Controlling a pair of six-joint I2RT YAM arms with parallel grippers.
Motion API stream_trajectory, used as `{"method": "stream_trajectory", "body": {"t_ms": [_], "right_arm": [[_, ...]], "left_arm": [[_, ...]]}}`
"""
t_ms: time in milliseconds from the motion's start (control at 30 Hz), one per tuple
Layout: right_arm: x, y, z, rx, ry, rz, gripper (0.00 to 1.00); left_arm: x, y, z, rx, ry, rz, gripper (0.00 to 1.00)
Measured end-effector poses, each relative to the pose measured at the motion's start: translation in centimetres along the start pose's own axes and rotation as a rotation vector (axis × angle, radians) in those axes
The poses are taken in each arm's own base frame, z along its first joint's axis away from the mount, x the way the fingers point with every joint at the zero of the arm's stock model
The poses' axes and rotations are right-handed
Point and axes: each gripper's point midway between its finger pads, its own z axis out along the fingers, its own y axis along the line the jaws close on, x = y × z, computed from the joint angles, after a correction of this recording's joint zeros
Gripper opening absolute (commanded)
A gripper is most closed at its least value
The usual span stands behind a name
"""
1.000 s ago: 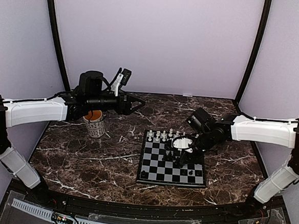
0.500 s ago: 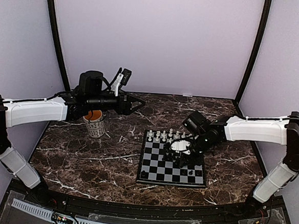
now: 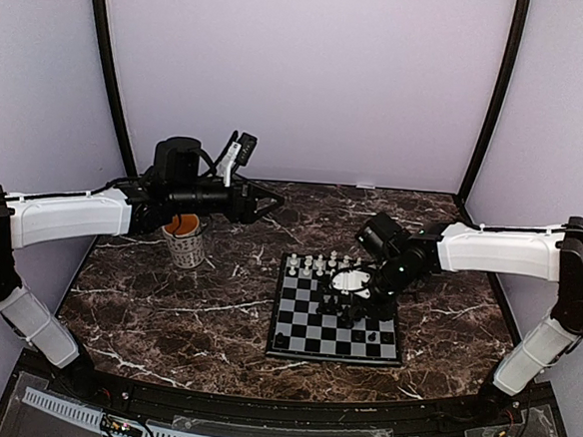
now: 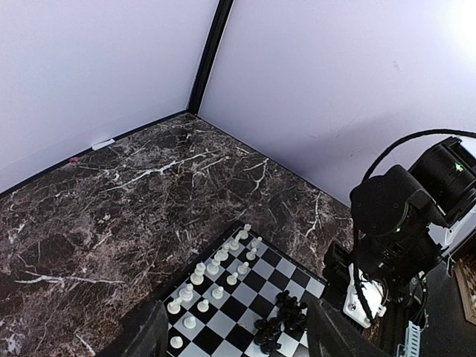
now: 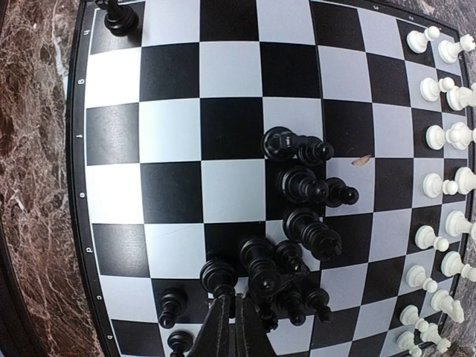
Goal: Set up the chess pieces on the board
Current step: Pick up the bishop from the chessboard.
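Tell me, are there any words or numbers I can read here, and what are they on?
Nothing here reads clearly enough to quote.
Board: tiny white marks along its dark rim, one beside each row of squares, too small to read.
Mug: dark print on its side, too blurred to read.
No other text shows.

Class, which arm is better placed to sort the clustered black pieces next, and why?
Right. The right gripper sits shut at the black pieces clustered on the board; the left gripper hovers open by the mug, off the board.
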Motion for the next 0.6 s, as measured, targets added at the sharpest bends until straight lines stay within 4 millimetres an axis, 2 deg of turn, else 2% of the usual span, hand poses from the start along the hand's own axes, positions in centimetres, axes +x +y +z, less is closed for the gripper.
{"method": "stream_trajectory", "body": {"t_ms": [333,600], "right_arm": [[-2.0,0.1,-2.9,-0.001,-0.069,-0.007,0.06],[-2.3,1.4,-2.9,-0.044,-0.075,-0.017,0.07]], "left_arm": [[-0.2,-0.1,0.0,0.006,-0.002,0.002,0.65],[-0.2,-0.1,0.0,0.006,-0.002,0.002,0.65]]}}
